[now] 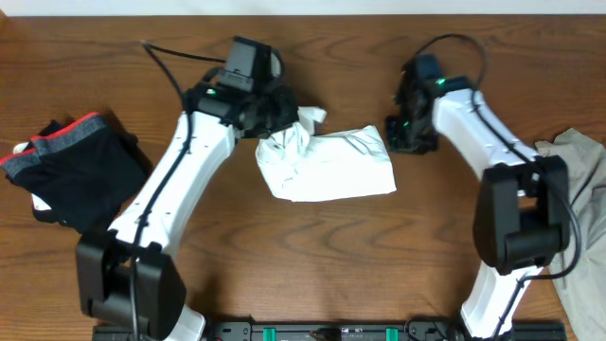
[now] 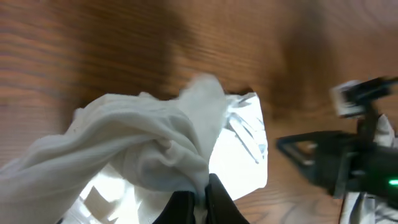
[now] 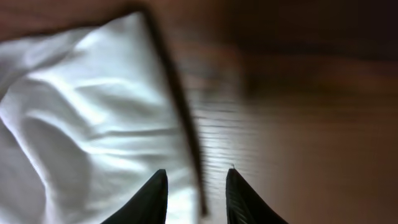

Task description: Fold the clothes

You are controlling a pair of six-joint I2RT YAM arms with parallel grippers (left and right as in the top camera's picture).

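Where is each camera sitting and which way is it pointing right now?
Overhead: above the table, facing straight down; both arms show, with white cloth, dark shorts, beige cloth.
Left wrist: on the left arm, facing along the left gripper pinching the cloth; the right arm shows.
Right wrist: facing down past the open right gripper at the cloth's edge.
Shared: all three show the white cloth.

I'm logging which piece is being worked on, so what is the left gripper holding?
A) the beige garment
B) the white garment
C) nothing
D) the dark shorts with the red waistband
B: the left wrist view shows the left gripper pinched shut on a bunched fold of the white garment, while the dark shorts and the beige garment lie apart at the table's sides.
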